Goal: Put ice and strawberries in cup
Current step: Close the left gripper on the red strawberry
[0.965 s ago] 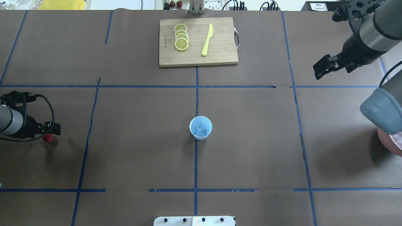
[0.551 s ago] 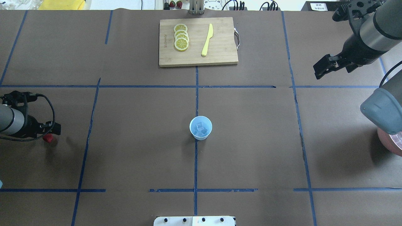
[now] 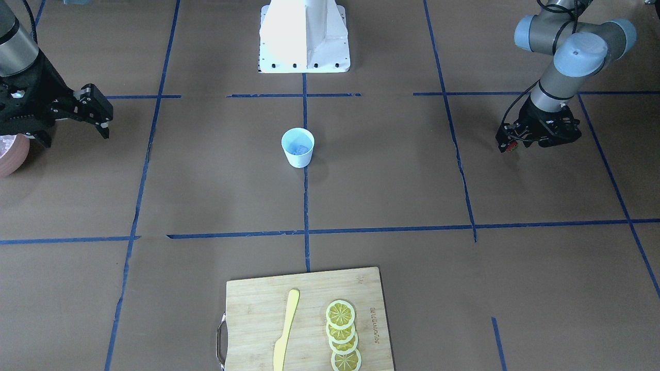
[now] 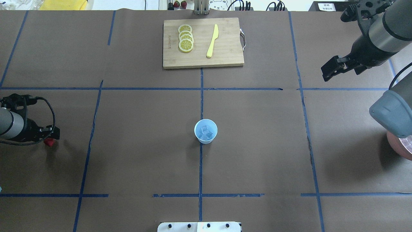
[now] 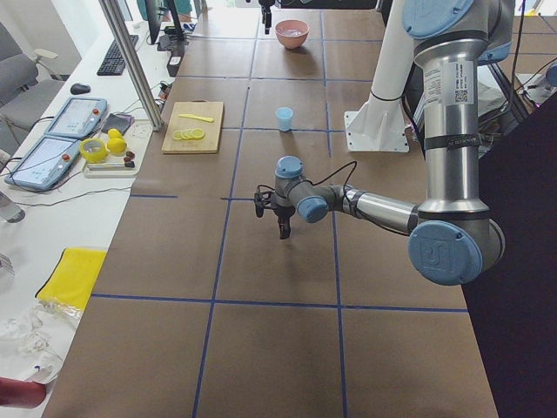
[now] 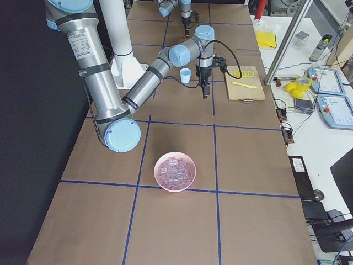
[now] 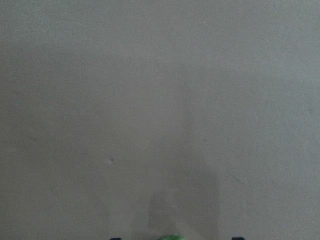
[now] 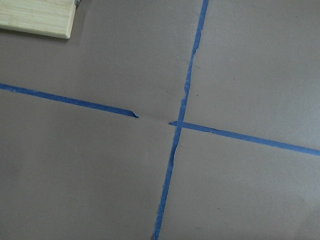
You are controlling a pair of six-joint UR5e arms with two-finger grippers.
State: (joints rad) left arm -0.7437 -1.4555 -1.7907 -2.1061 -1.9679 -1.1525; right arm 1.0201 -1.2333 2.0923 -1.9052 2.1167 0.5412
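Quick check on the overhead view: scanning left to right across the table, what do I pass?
left gripper with the strawberry at its tip → lemon slices → cup with ice inside → yellow knife → right gripper → pink bowl at the right edge.

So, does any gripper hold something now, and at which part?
The left gripper is at the strawberry; whether it grips it, and at which part, cannot be told. The right gripper holds nothing.

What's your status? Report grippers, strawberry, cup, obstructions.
Left gripper at strawberry, low over table; whether it grips it cannot be told. Right gripper open, empty. Cup holds ice. Path clear.
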